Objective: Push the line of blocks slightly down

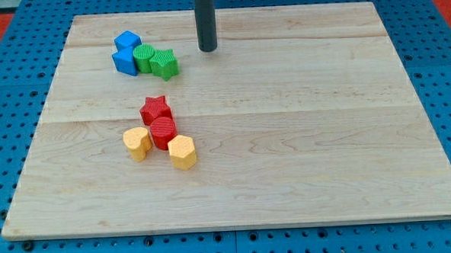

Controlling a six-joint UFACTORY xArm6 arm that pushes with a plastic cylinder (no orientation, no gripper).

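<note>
Standing upright near the view's top, my tip (208,49) rests on the bare wooden board (302,138) and touches no block; as a plain rod it has nothing to open or close and holds nothing. It sits just to the view's right of the upper group and slightly above it, with a small gap to the nearest piece.

That upper group runs as a short line toward the view's right: a blue cube (127,41) at the upper left, a second blue block (124,61) just below it, a green cylinder (143,58) pressed against that one, and a green star-like block (164,64) at the line's right end.

Well below them, past a strip of bare wood, lies a second cluster: a red star (155,109), a red cylinder (163,133) touching it underneath, a yellow heart-like block (137,143) to the left and a yellow hexagonal block (182,152) to the lower right.

Both groups keep to the board's left half. The line sits close to the top-left edge, while the right half and the bottom strip hold no blocks.

Light planks form the board, which lies on a blue perforated table (17,250), with a red surface (0,18) showing at the view's top corners.
</note>
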